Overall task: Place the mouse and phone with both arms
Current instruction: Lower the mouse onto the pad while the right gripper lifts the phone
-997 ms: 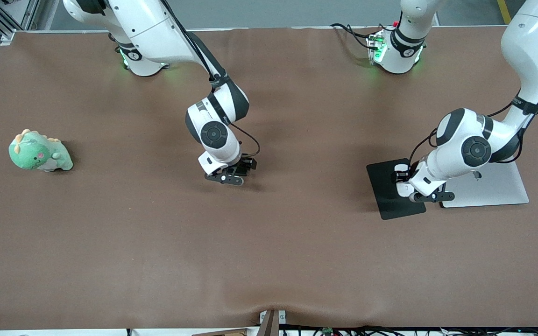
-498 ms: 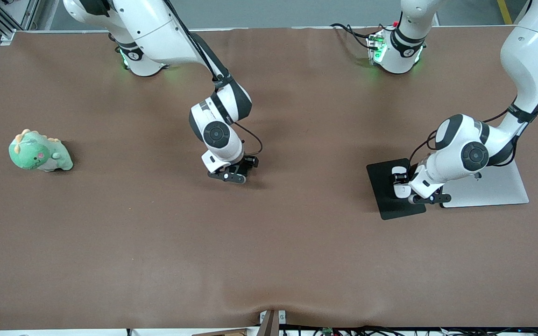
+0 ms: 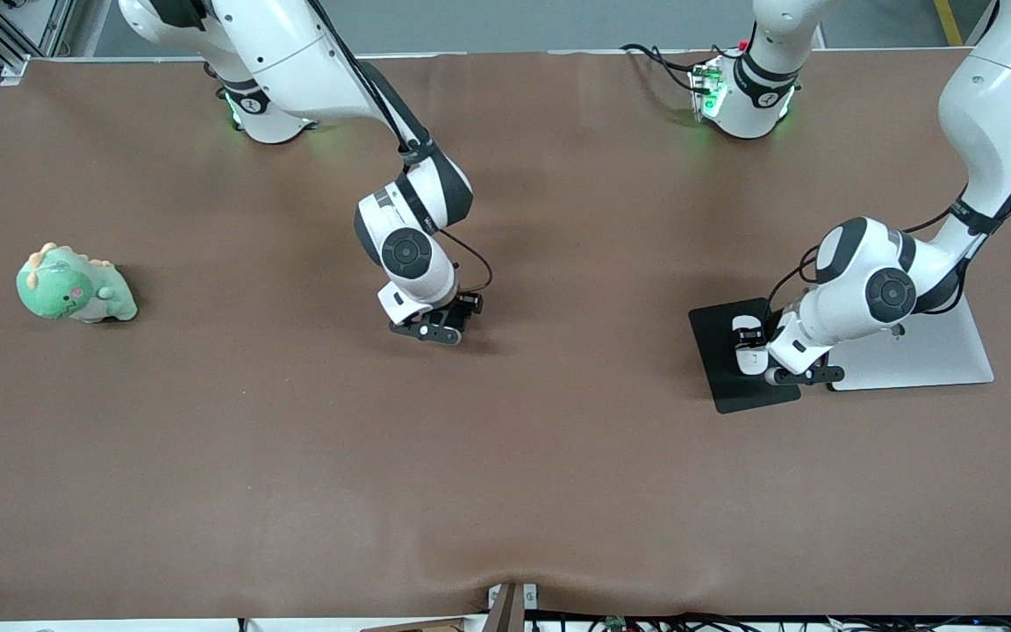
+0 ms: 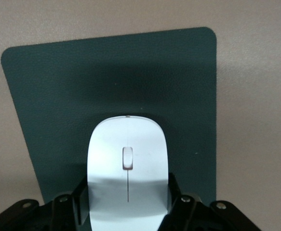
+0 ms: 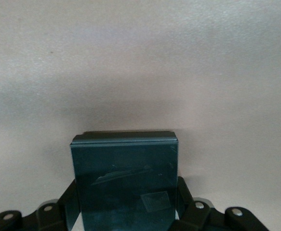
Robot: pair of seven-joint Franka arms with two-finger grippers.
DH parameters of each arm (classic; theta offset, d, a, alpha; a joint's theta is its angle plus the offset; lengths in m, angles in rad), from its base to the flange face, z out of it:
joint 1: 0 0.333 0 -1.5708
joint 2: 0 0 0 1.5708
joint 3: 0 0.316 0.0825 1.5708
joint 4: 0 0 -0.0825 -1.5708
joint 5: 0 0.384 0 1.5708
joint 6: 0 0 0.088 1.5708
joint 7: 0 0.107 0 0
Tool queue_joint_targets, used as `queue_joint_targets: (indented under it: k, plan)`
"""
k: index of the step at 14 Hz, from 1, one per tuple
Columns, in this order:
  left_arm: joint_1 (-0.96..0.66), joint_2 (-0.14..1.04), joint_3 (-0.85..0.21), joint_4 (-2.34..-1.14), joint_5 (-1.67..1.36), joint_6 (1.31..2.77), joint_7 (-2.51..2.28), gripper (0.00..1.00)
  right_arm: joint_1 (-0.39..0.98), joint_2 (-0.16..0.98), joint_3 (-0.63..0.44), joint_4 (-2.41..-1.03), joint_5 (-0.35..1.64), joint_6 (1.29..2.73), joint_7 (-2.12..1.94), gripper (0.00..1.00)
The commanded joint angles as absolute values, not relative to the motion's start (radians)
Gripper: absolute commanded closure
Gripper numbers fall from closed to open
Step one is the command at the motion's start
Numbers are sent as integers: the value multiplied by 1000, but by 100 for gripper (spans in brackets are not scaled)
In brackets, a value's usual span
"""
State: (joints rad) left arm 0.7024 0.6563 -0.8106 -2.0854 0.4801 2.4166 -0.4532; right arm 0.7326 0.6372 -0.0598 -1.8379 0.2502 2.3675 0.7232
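Over the black mouse pad (image 3: pixel 738 362) toward the left arm's end of the table (image 3: pixel 505 491): left claw (image 3: pixel 799 376) clamped on the white mouse (image 4: pixel 127 173), lower than a second ago. Probably close to set-down, not let go yet. Mid-table: right claw (image 3: pixel 435 332) pinching the black phone (image 5: pixel 126 178), barely moved, resting on bare table. Looks only just gripped. Green dino plush (image 3: pixel 74 286) untouched, laptop (image 3: pixel 918 351) right beside the pad.
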Motion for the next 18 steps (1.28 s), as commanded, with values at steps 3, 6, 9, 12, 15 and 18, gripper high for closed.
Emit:
queue_joint_targets:
  k: [3, 6, 9, 12, 15, 18]
  plan:
    - [703, 667, -804, -2088, 505, 2454, -474, 100, 692, 569, -66, -1844, 267, 2319, 747, 100]
    - [701, 680, -784, -2088, 514, 2473, -474, 100, 646, 537, -66, -1848, 267, 2278, 733, 100]
    - [701, 684, -779, -2088, 518, 2474, -474, 72, 595, 508, -67, -1855, 264, 2240, 716, 100]
    - [704, 681, -781, -2088, 520, 2474, -474, 0, 537, 485, -67, -1894, 264, 2241, 617, 100]
    - [703, 669, -785, -2073, 523, 2467, -474, 0, 480, 443, -69, -1956, 262, 2241, 526, 100]
    - [703, 632, -821, -2051, 523, 2447, -477, 0, 442, 404, -78, -2017, 256, 2246, 451, 100]
